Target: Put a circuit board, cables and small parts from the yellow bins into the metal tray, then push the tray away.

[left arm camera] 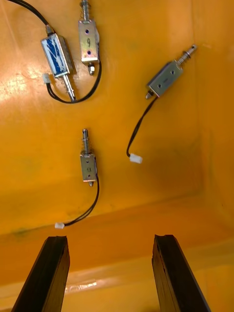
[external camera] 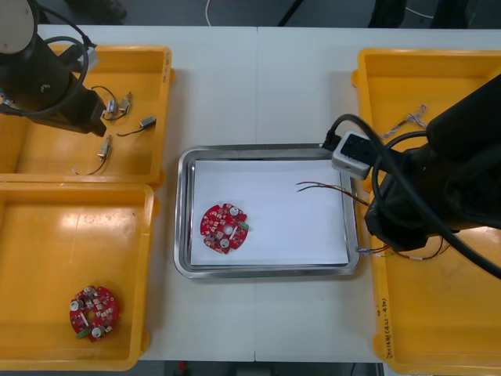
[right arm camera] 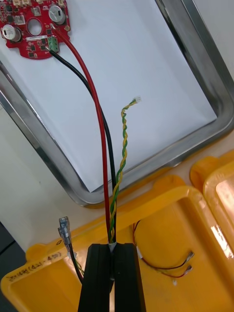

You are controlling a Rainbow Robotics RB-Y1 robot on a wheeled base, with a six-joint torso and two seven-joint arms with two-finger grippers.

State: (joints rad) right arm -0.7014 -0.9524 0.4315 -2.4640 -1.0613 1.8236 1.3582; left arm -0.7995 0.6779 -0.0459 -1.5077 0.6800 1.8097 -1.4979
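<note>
The metal tray (external camera: 182, 211), mid-table, holds a circuit board (external camera: 224, 228). The right gripper (right arm camera: 113, 251), at the rim of the near right yellow bin (right arm camera: 161, 192), pinches limp, light cables (right arm camera: 105, 146) partway along, their tips trailing into the tray. The left gripper (left arm camera: 111, 239), jaws spread, hovers over stiff small metal parts (left arm camera: 88, 165), far left, best gripped across the body. One is perhaps marked "9".

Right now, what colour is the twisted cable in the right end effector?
The twisted cable is yellow and green, clearest in the right wrist view.
</note>
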